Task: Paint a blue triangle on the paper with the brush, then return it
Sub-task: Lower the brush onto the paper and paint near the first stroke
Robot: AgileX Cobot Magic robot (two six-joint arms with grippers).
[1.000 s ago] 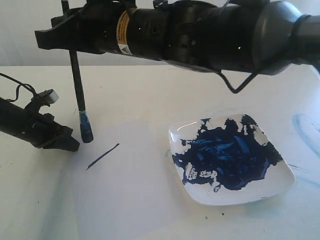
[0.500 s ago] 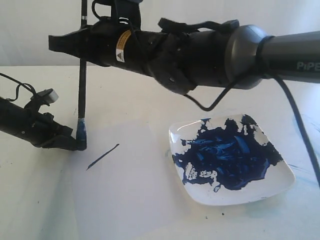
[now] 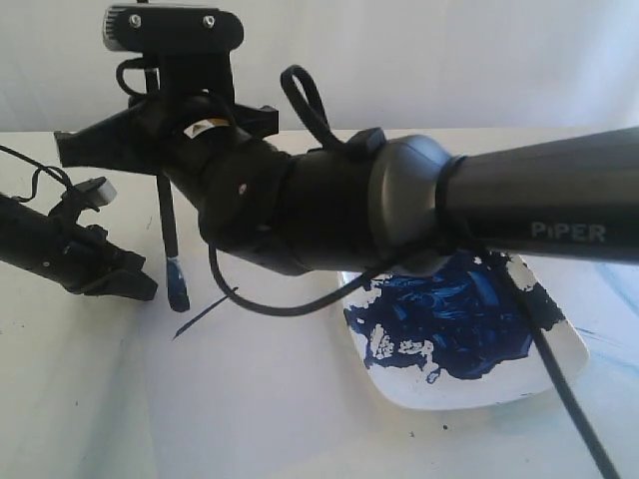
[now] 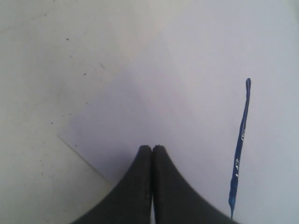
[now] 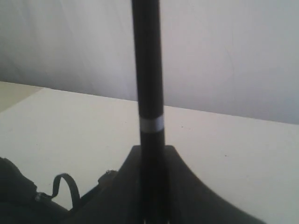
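My right gripper (image 3: 110, 145) is shut on the black handle of the brush (image 3: 167, 222), which hangs nearly upright. Its blue-stained tip (image 3: 178, 286) is low over the paper (image 3: 260, 389), just beside one thin dark-blue stroke (image 3: 205, 313); contact cannot be told. No blue triangle shows, only that single line. In the right wrist view the brush (image 5: 147, 70) rises from between the right gripper (image 5: 152, 150) fingers. My left gripper (image 3: 135, 286) is shut and empty, resting at the paper's far left corner. The left wrist view shows the left gripper (image 4: 152, 148) over the paper (image 4: 196, 93), the stroke (image 4: 240, 140) beside it.
A white square plate (image 3: 564, 364), smeared with a large dark-blue paint blotch (image 3: 449, 314), sits right of the paper, partly hidden behind my right arm (image 3: 419, 210). Faint light-blue smears mark the tabletop at the far right. A thin black cable (image 3: 569, 399) crosses the plate.
The right arm has swung nearer the camera, and now hides much of the plate. The brush tip shifted from beside the left gripper toward the stroke. The left gripper stayed put.
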